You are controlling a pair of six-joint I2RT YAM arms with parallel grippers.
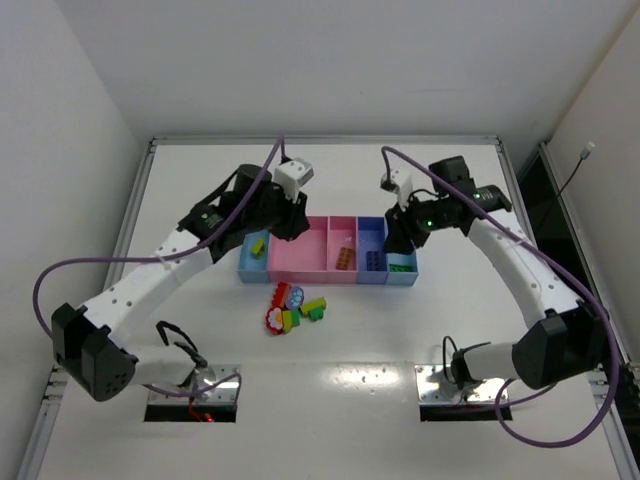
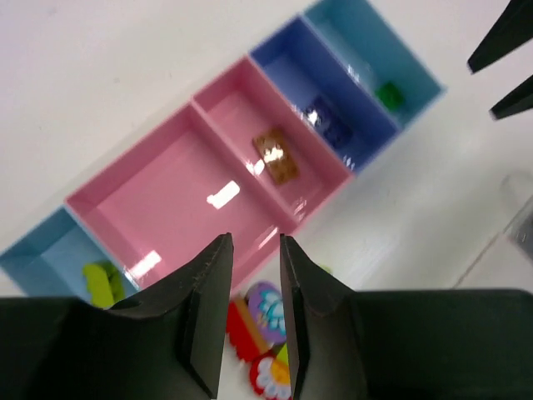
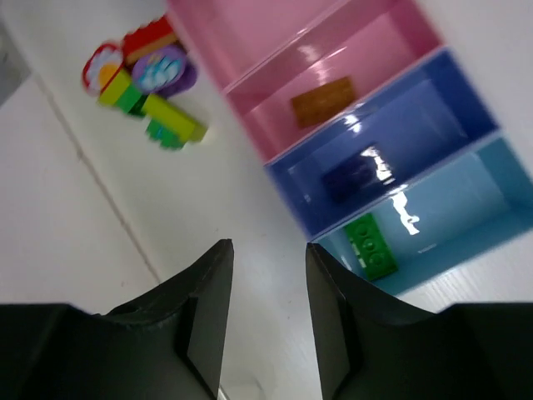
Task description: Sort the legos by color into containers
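above the containers [image 1: 300, 250] | left fingers [image 2: 208, 308] narrowly parted, empty | right fingers [image 3: 204, 308] parted, empty, near green lego [image 3: 371, 246]

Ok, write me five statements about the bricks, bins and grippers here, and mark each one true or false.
1. The wide pink bin is empty. True.
2. The green brick lies loose on the table. False: it is inside the light blue end bin.
3. The left gripper holds a brick. False: it is open and empty.
4. An orange brick lies in the narrow pink bin. True.
5. A pile of bricks sits on the table in front of the bins. True.
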